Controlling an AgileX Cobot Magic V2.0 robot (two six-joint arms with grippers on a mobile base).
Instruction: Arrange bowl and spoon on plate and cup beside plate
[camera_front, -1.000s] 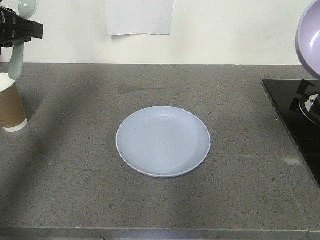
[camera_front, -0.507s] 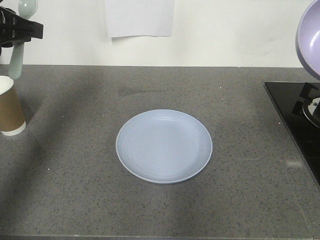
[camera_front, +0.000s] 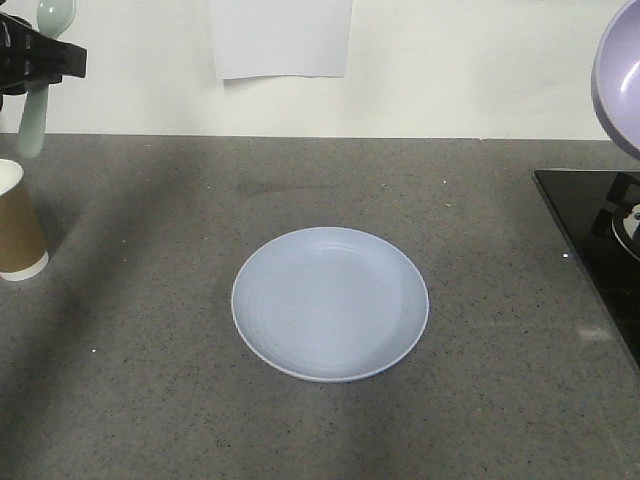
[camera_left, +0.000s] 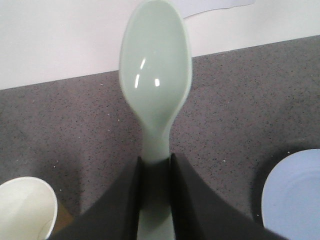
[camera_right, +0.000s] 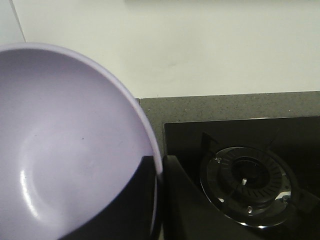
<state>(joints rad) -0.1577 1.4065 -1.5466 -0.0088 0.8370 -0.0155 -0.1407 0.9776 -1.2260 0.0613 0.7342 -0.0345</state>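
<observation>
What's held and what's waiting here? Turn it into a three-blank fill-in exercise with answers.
The left end effector grips a mint-green ____ by its handle.
The right end effector pinches the lavender bowl at its ____.
The paper cup stands upright on the ____ side of the plate.
Missing words: spoon; rim; left.

Plate (camera_front: 330, 303) is recorded lower in the front view than a second ago. Cup (camera_front: 18, 222) is displaced left and down, now cut by the frame edge. Hob (camera_front: 598, 240) is shifted right, with less of it shown. Back edge of the counter (camera_front: 150, 350) is seen lower; its front edge is lost from view.
</observation>
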